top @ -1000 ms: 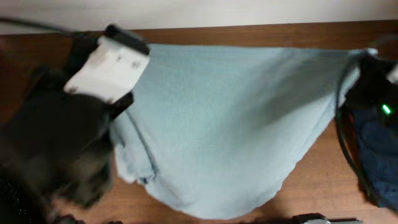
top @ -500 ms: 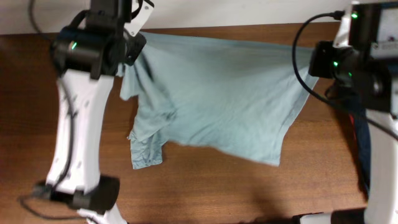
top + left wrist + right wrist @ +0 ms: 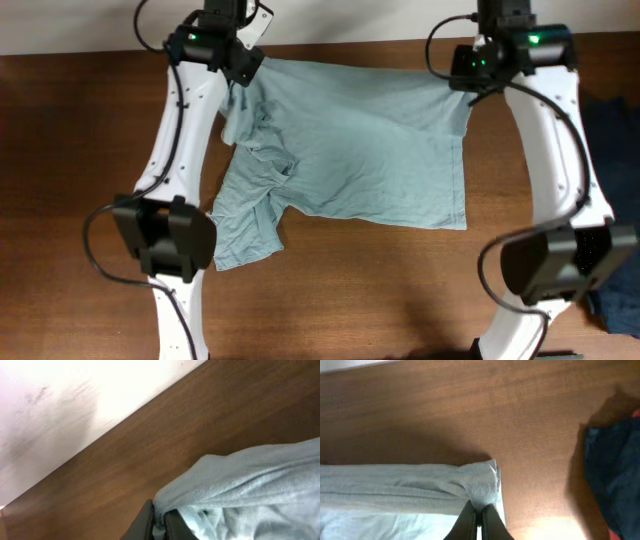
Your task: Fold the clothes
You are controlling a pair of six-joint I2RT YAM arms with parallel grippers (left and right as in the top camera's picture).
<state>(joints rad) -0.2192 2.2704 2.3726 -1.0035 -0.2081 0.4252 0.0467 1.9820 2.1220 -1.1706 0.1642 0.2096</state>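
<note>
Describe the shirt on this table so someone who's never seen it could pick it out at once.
On the brown table, look at the middle: the T-shirt lies spread there, its far edge pinched by the left gripper and right gripper. It is pale grey-blue and plain, unlike the dark navy garment at the right edge.

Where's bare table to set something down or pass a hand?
Free: bare table left of the left arm; the front strip between the T-shirt hem and both arm bases. Crowded: far edge, where both arms pinch the shirt; right edge, dark garment beyond the right arm.
</note>
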